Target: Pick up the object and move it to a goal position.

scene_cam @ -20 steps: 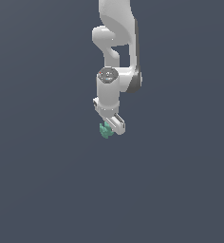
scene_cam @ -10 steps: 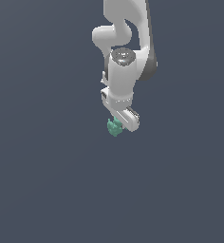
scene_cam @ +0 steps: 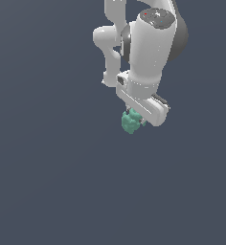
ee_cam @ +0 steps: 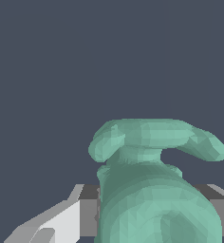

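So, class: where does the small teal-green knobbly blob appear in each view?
Exterior view: the small teal-green knobbly blob hangs right of centre, just under the white gripper.
Wrist view: blob fills the lower middle, between the fingers.
Shared landmark: the gripper.

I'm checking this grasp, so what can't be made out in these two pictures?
- Exterior view: the fingers are partly hidden behind the gripper body and the green blob.
- Wrist view: the blob's lower part is cut off by the frame edge; it covers the inner edges of the fingers.
- No goal marker shows in either view.
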You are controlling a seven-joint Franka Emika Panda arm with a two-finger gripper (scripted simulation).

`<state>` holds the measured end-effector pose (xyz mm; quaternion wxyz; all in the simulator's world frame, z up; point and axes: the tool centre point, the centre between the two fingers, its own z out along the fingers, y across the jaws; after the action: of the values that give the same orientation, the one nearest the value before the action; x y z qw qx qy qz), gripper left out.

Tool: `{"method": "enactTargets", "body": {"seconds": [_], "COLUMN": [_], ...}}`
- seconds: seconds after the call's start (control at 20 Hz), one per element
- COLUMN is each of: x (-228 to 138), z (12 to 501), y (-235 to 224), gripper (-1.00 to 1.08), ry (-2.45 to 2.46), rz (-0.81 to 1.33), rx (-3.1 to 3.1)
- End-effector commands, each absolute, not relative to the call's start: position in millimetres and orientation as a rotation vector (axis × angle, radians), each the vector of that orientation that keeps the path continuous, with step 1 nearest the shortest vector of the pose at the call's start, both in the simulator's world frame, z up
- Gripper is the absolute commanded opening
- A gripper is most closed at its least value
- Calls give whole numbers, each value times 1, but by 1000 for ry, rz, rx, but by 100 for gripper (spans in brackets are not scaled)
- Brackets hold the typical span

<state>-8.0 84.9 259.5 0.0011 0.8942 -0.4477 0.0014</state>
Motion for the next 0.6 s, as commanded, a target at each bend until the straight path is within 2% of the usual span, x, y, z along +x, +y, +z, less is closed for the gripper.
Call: {"method": "enactTargets", "body": {"seconds": [0.0, 0.55], "x": [0, 31], "z": [279, 347], "y": [97, 140], "gripper": [-100, -100], "ry": [-1406, -1405], "rz": [3, 1], "rx": [2807, 2808]}}
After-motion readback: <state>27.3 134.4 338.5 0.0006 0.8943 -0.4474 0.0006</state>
